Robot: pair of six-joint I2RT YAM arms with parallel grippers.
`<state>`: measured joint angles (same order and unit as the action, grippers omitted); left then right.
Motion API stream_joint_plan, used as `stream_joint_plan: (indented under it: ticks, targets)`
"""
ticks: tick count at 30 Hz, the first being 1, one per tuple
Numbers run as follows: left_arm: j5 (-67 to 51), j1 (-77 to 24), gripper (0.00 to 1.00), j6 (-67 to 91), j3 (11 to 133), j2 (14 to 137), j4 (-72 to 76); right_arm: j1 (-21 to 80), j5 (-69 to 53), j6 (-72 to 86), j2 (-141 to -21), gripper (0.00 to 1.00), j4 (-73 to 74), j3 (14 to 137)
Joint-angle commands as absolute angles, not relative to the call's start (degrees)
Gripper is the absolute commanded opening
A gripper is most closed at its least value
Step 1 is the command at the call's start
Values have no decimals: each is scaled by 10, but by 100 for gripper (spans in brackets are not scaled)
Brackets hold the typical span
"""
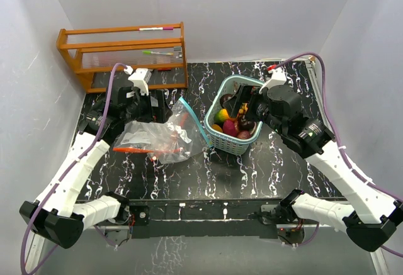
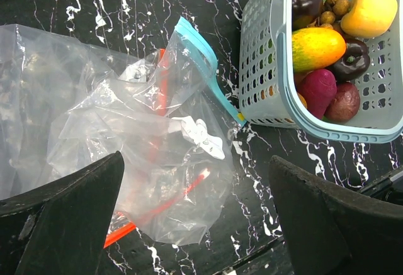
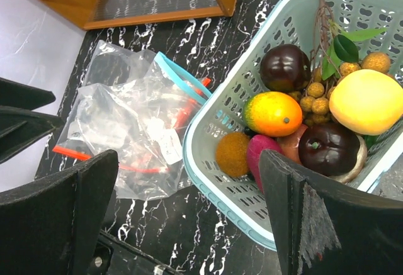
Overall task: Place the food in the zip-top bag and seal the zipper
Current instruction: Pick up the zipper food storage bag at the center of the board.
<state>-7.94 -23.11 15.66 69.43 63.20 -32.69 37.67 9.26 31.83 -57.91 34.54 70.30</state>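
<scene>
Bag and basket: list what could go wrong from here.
1. The bag lies crumpled and no gripper holds its mouth open. The left gripper is open above it, so dropped food may miss.
2. The fruit sits packed in the basket. The open right gripper could nudge neighbouring pieces or snag the rim.
3. Round, smooth pieces may slip from the gripper on the way over.

High overview; close wrist views sharing bag (image 2: 126, 130) and basket (image 2: 259, 61)
</scene>
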Motion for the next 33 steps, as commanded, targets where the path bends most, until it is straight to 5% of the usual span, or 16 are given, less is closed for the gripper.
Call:
stream_joint_plan:
  ticks: [1,9,17,25,33]
  targets:
    - [-77,-235,97,162,715,622,-336,379,105,289,-575,98,327,716]
    - [-78,-235,97,179,695,608,-347,379,42,226,-557,98,292,701]
    - [-16,-303,81,236,657,572,-342,380,41,235,-582,98,302,687]
    - [156,-444,81,307,605,598,-342,380,53,242,-576,98,295,672]
    - [326,-467,84,379,579,590,-350,379,53,242,-553,98,305,662]
